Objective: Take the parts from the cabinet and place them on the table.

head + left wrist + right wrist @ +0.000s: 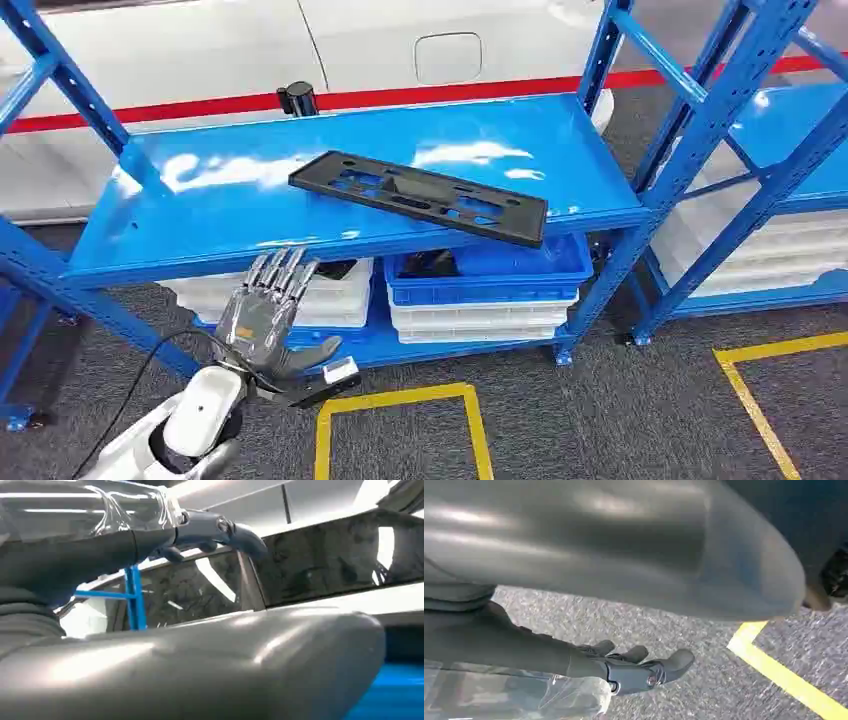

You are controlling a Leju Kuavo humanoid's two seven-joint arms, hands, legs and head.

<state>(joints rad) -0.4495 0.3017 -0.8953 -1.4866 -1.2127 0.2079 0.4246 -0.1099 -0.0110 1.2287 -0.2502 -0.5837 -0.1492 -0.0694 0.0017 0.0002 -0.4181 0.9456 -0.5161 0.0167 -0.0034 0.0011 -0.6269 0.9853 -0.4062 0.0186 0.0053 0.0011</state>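
A long flat black part [420, 195] with cut-outs lies slantwise on the blue cabinet shelf [230, 215], its right end at the shelf's front edge. My left hand [265, 315] is raised in front of the shelf's front edge, below and left of the part, fingers straight and spread, holding nothing. In the left wrist view its thumb [200, 670] and fingers [210, 530] are apart. My right hand [634, 672] hangs over grey carpet with its fingers stretched out and nothing in it.
Blue uprights [690, 140] frame the cabinet. White and blue bins [485, 290] sit on the lower shelf. A small black cylinder [297, 98] stands behind the shelf. A second blue rack [790, 150] is at right. Yellow floor tape [400, 405] marks the carpet.
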